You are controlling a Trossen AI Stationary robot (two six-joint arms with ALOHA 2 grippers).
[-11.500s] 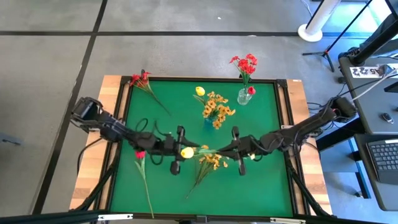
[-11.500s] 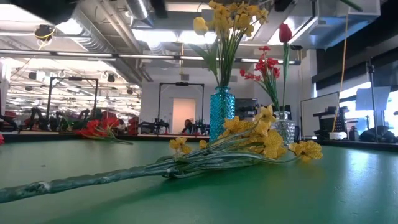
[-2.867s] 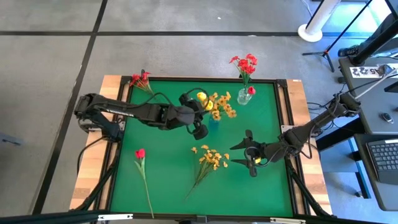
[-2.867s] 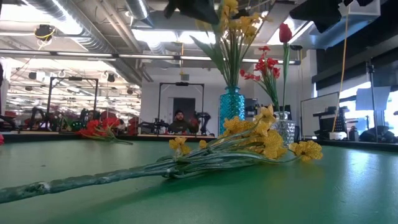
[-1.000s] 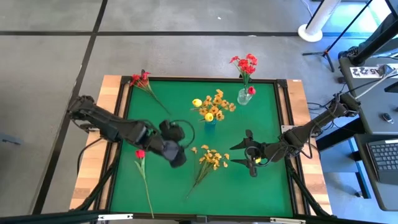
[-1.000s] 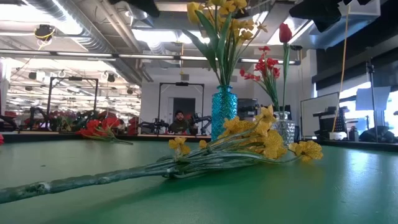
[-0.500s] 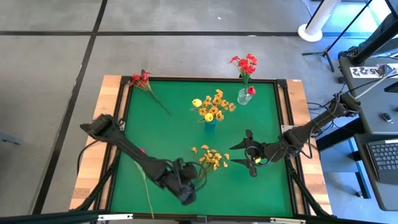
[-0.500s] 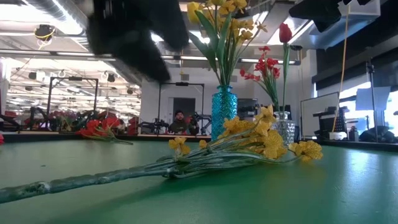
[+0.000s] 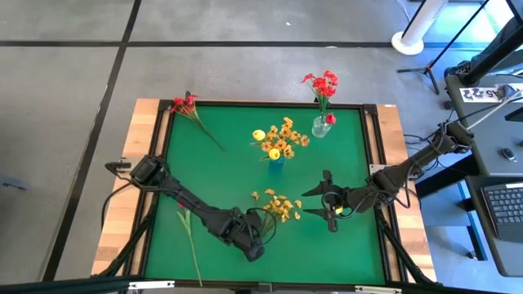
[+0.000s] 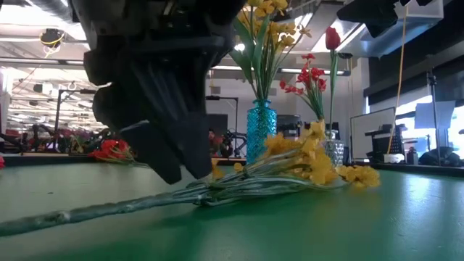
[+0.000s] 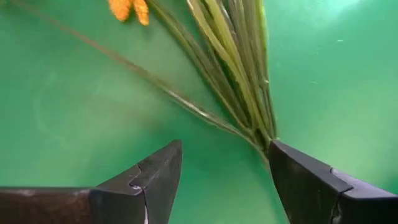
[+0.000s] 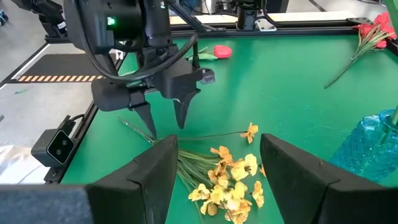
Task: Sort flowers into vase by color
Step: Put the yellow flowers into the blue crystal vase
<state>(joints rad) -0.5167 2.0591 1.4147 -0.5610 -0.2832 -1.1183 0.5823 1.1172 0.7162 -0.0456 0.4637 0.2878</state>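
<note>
A yellow-orange cluster flower (image 9: 279, 207) lies flat on the green mat, its stem (image 11: 205, 115) running toward the near edge. My left gripper (image 9: 252, 245) is low over that stem, open, with one finger on each side (image 11: 224, 146). My right gripper (image 9: 309, 204) hovers open to the right of the cluster and holds nothing. A blue vase (image 9: 276, 160) holds yellow flowers, and a clear vase (image 9: 320, 126) holds red ones. A red tulip (image 12: 222, 51) lies on the mat left of the cluster. A red cluster (image 9: 186, 104) lies at the far left corner. My left gripper's fingers point down from above and lie across the yellow cluster's stem. One finger (image 11: 292, 171) stands against the spot where the leaves join the stem (image 11: 263, 138); the other finger is clear of it. The flower lies flat on the mat.
The mat's raised black frame (image 9: 372, 163) borders the work area. The two vases stand in the far half. The tulip's stem (image 9: 189, 241) runs toward the near left edge beside my left arm. Bare mat lies at the near right (image 9: 343, 253).
My left gripper has swung from the mat's middle toward the near edge and come down over the yellow cluster's stem, opening wider. In the low view the cluster's stem has shifted slightly along the mat.
</note>
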